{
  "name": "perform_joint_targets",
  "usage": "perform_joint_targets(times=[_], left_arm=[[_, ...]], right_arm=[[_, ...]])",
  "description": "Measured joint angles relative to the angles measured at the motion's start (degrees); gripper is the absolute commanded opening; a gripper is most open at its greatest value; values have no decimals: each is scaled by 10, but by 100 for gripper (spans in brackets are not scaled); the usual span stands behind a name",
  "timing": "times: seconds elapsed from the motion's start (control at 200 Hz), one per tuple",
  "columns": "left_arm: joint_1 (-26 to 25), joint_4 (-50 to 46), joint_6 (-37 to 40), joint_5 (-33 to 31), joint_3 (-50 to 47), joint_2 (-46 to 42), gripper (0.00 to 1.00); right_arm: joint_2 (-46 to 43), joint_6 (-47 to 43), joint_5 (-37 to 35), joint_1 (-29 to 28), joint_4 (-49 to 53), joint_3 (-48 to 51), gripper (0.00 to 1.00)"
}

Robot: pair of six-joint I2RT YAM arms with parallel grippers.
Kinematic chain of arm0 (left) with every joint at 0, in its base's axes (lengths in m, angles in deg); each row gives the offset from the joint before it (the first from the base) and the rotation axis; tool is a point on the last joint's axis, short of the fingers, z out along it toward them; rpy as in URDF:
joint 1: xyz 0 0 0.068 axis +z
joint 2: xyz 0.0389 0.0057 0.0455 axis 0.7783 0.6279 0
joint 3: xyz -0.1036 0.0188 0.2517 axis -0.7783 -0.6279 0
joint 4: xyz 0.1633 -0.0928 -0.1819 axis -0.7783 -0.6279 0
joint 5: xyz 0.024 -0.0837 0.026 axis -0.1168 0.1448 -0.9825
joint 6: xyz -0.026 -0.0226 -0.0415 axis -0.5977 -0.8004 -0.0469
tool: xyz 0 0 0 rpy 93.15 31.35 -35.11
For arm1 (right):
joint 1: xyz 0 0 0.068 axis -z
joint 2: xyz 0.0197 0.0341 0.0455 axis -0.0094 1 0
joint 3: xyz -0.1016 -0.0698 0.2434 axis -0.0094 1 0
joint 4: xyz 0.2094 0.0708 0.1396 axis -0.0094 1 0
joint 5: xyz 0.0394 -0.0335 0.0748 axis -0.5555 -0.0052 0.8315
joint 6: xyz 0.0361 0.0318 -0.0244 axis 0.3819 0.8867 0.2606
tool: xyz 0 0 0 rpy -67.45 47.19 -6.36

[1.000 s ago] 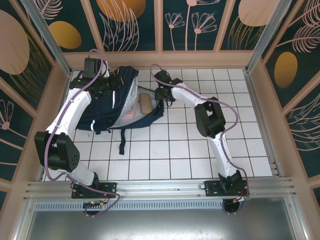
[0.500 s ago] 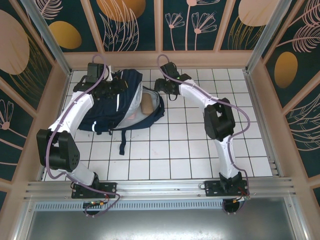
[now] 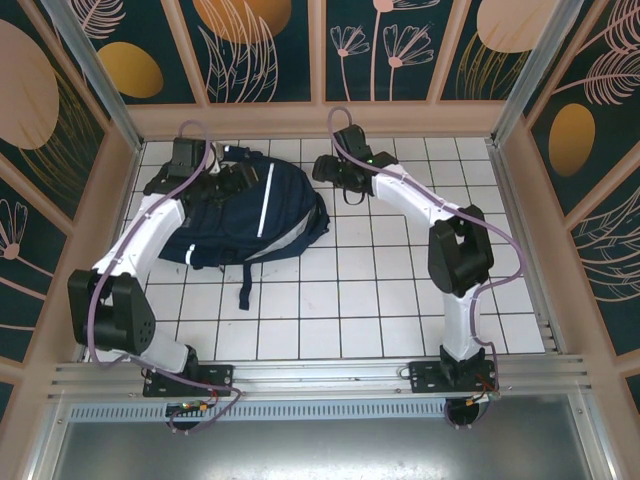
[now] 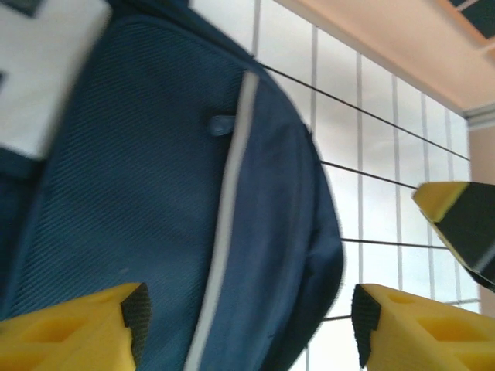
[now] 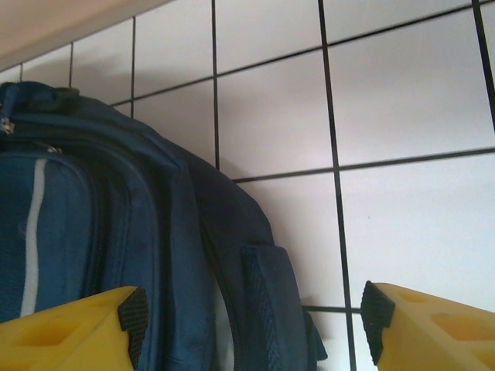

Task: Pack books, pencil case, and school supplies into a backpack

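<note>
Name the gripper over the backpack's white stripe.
The left gripper: the white stripe on the backpack runs between its open jaws. The right gripper hangs at its edge, partly over tiles.

The backpack [image 3: 250,215] lies on the table's [image 3: 400,300] far-left part, right claw [image 3: 324,171] just beside it.

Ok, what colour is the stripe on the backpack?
The stripe is white, on a navy backpack; left wrist view shows it best.

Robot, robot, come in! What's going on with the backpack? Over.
Left hand open over backpack. Right hand open beside it. Backpack flat on tiles, ungripped. Loose strap trailing near side.
</note>
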Motion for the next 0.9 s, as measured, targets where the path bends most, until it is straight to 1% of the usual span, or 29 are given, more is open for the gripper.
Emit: perform_joint_targets(times=[0.115, 0.24, 0.35, 0.52, 0.615, 0.72, 0.815, 0.901], left_arm=[[10, -18, -5, -55, -45, -37, 62], [31, -32, -20, -99, -111, -84, 56], [48, -41, -42, -132, -171, -128, 54], [51, -58, -88, -161, -254, -197, 54], [51, -62, -109, -168, -292, -223, 55], [51, -61, -128, -166, -330, -233, 55], [51, -48, -144, -147, -365, -240, 55], [51, -19, -164, -117, -393, -248, 55]], right_arm=[[-5, 0, 0, -24, -2, 21, 65], [-14, -2, 24, -67, -7, 50, 58], [-15, -12, 46, -108, -16, 60, 56], [-2, -38, 80, -153, -24, 44, 54], [32, -50, 86, -157, -25, 16, 51], [70, -59, 86, -146, -12, -6, 51], [93, -64, 89, -129, -10, -20, 51], [107, -69, 93, -109, -6, -43, 52]])
